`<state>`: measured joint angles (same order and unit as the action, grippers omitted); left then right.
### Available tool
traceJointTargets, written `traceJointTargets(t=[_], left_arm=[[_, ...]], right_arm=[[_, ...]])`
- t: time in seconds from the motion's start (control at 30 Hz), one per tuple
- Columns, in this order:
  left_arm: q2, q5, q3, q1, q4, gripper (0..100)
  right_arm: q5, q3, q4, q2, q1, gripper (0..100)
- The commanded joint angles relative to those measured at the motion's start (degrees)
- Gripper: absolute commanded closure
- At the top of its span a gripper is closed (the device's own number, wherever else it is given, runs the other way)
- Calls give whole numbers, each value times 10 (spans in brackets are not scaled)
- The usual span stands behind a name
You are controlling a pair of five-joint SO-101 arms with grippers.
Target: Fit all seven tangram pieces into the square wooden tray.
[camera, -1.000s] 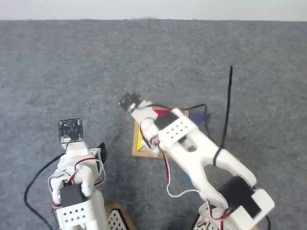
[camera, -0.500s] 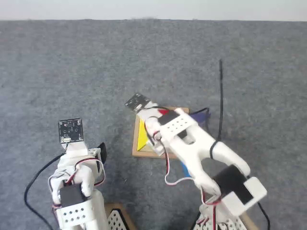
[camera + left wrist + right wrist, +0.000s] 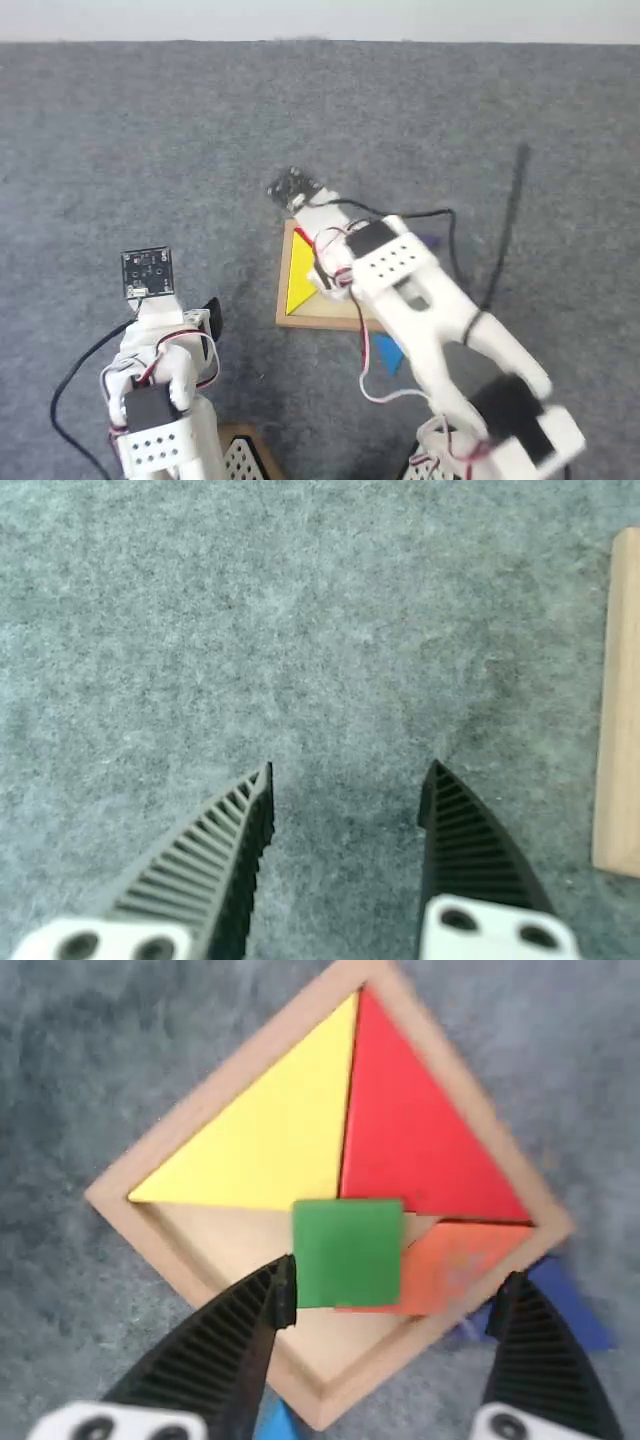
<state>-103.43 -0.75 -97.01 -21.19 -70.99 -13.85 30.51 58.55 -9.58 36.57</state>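
Green square at the tray
Right pincer [image 3: 400, 1280] is wide open, green square [image 3: 348, 1252] between its fingers, crooked over the wooden tray [image 3: 282, 300] on the carpet [image 3: 150, 130]. Yellow triangle [image 3: 298, 282] has its long side along the left rim. Left pincer [image 3: 350, 770] open, empty.

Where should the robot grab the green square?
Probably from straight above, pinching two opposite straight edges: the green square lies face up in the tray, with bare wood beside one edge. The open right gripper hangs over it.
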Motion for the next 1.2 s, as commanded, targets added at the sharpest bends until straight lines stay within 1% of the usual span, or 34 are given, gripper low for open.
traceJointTargets(t=[0.0,0.1,0.23,0.37,0.53,0.73,0.8,1.17], left_arm=[[-11,-3,6,-3,-3,766],[-11,-3,6,-3,-3,766],[-11,-3,6,-3,-3,766],[-11,-3,6,-3,-3,766],[-11,-3,6,-3,-3,766],[-11,-3,6,-3,-3,766],[-11,-3,6,-3,-3,766],[-11,-3,6,-3,-3,766]], right_arm=[[-3,-20,-9,-58,-62,685],[-6,-21,-26,-7,-93,685],[-9,-25,-59,83,-96,685],[-21,-54,-46,124,-93,685],[-22,-57,-46,130,-83,685],[-19,-32,-10,124,-26,685],[-19,-18,-8,124,-17,685],[-5,-26,14,119,-19,685]])
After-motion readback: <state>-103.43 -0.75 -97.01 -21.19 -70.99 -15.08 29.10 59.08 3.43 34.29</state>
